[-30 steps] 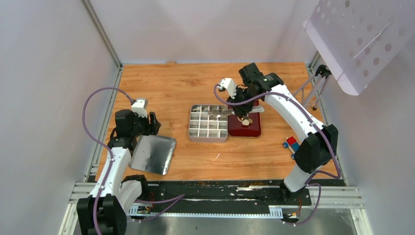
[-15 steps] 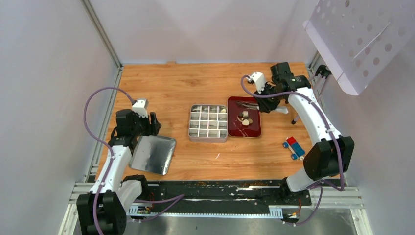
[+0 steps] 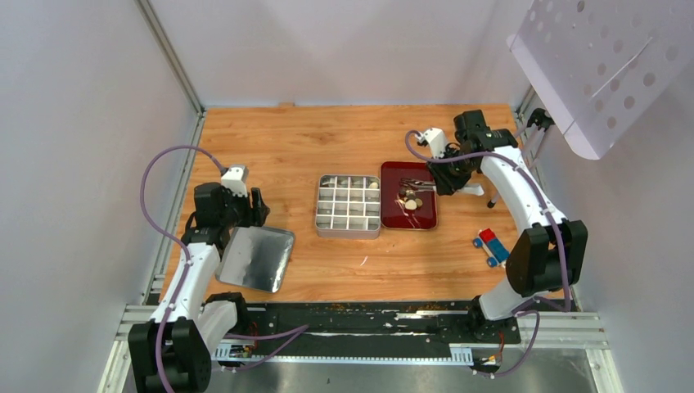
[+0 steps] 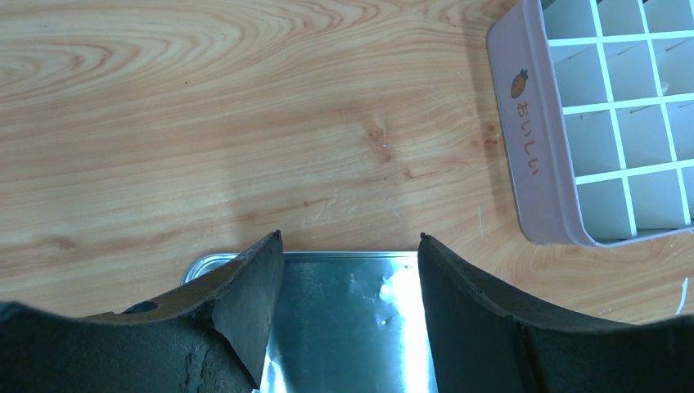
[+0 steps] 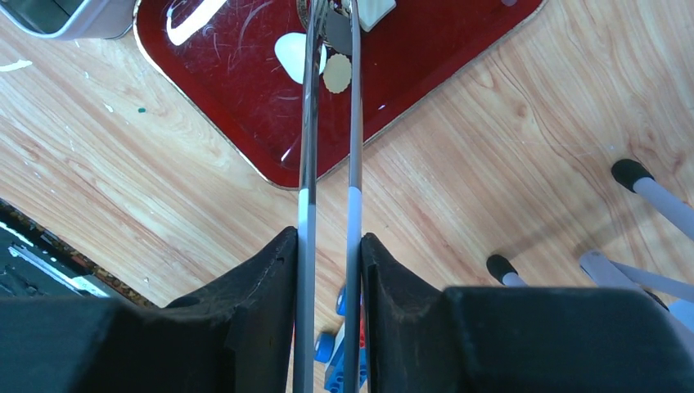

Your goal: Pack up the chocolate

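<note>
1. Metal tongs (image 5: 308, 123) are clamped by the right gripper (image 5: 327, 246) to reach small pieces.
2. Chocolate pieces (image 5: 290, 56) are found on the red tray (image 5: 229, 98), upper centre.
3. The left gripper (image 4: 350, 246) is spread, empty, over the metal lid (image 4: 344, 319).

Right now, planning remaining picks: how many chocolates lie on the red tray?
At least 5 chocolates visible: one left of the tongs, two between their arms, one right of them, one at their tips; others may be hidden.
</note>
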Controlling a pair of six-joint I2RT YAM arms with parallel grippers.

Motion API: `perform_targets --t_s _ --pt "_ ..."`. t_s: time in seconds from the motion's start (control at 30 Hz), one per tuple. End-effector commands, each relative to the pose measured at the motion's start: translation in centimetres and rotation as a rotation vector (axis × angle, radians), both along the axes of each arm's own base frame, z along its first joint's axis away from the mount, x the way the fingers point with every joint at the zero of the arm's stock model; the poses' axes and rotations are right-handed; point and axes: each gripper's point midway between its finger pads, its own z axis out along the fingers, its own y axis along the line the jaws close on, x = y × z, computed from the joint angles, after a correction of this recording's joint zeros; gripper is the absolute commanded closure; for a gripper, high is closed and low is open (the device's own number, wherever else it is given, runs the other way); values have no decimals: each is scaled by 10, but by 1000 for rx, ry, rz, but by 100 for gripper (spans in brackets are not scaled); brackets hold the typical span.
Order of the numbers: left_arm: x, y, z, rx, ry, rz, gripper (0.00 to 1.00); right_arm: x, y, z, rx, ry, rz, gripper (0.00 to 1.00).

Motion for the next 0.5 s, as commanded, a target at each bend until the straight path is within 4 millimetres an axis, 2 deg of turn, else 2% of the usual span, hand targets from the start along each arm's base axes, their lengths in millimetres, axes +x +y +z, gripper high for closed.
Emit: perform_targets --t_s 0.0,0.27,0.47 --pt "6 2 12 -4 -51 8 30 18 12 16 65 -48 9 69" --pt "6 2 11 -2 -52 11 30 24 17 14 80 -30 12 68" --pt "5 2 11 -2 -53 11 30 22 13 2 53 -4 13 64"
